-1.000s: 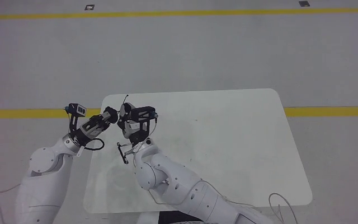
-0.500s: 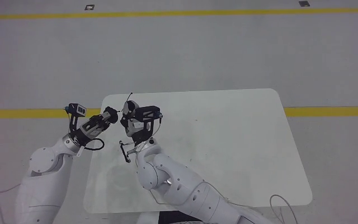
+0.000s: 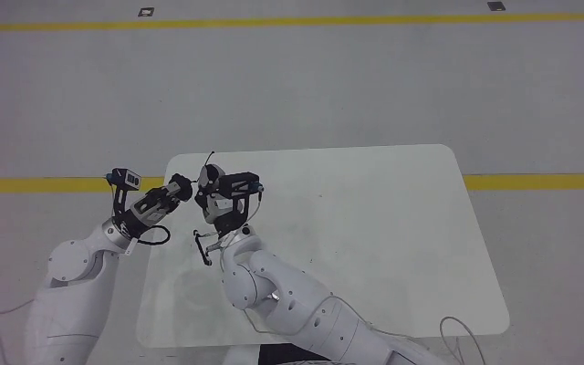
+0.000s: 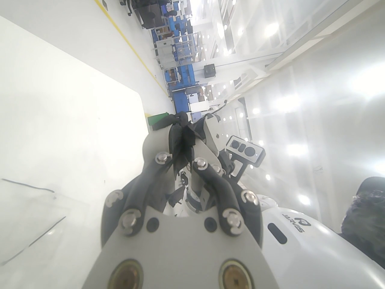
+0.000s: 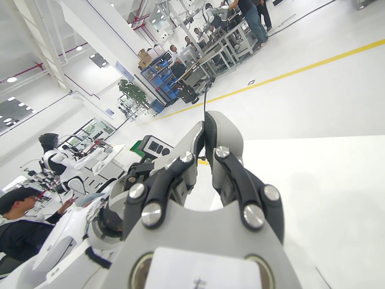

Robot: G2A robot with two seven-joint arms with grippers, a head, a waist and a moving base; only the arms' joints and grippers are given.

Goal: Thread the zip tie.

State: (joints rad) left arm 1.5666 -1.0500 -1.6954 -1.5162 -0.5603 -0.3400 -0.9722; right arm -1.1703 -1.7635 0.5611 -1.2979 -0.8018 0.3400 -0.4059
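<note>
A thin black zip tie (image 3: pixel 211 160) stands up out of my right gripper (image 3: pixel 208 180), which is shut on it above the table's far left corner. In the right wrist view the strap (image 5: pixel 205 103) rises from between the closed fingertips of the right gripper (image 5: pixel 205 127). My left gripper (image 3: pixel 185 189) is just to its left, tips almost touching it. In the left wrist view the left gripper (image 4: pixel 180 121) is shut. A small dark lump that looks like the tie's head shows at its tips. The right gripper's white finger (image 4: pixel 212 130) is right behind it.
The white table (image 3: pixel 365 237) is bare across its middle and right. A few thin dark lines show on the table in the left wrist view. The table's left edge (image 3: pixel 162 228) runs under the left gripper.
The right gripper has shifted a little to the right, away from the left gripper, taking the zip tie with it. The left arm has stayed where it was.
</note>
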